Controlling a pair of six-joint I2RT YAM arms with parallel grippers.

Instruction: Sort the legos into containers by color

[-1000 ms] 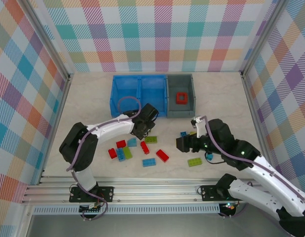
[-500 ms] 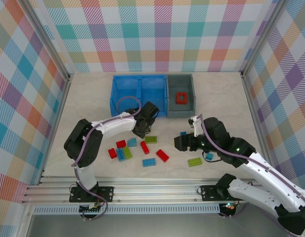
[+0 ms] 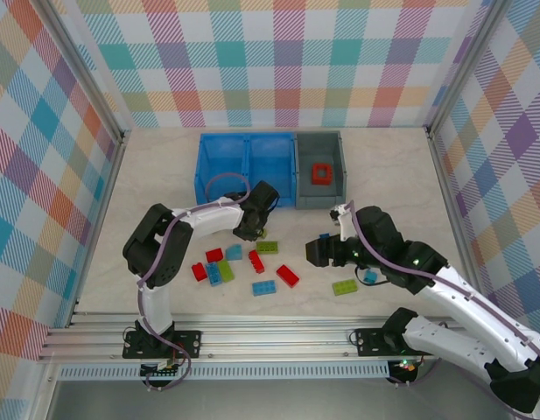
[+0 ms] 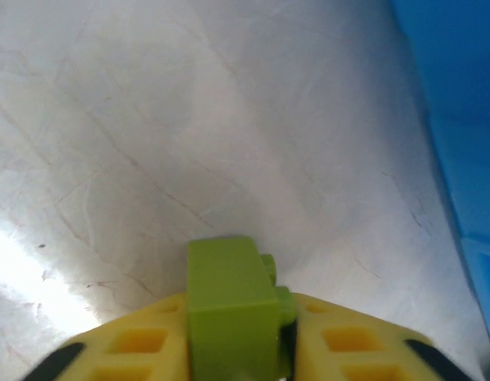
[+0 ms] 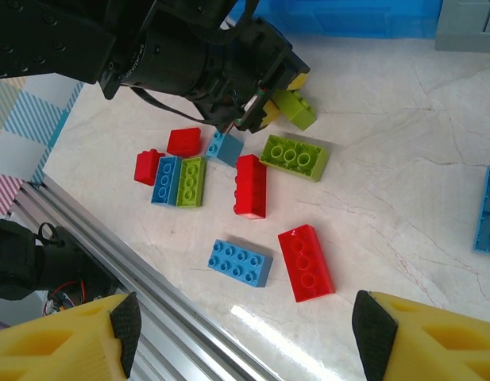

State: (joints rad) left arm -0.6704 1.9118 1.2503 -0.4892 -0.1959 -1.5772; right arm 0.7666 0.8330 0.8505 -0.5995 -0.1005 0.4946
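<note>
Lime lego (image 4: 233,305) — looks light, rigid, slick; my left gripper (image 4: 237,353) clamps its studded top and underside, right gripper (image 5: 245,333) spread, empty.

Perhaps half the lime green brick (image 4: 231,298) is lost inside the left gripper (image 4: 237,357), past the bottom edge.

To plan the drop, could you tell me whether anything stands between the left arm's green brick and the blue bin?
Nothing visible: the left claw grips the green brick, and only bare table lies before the blue bin.
</note>
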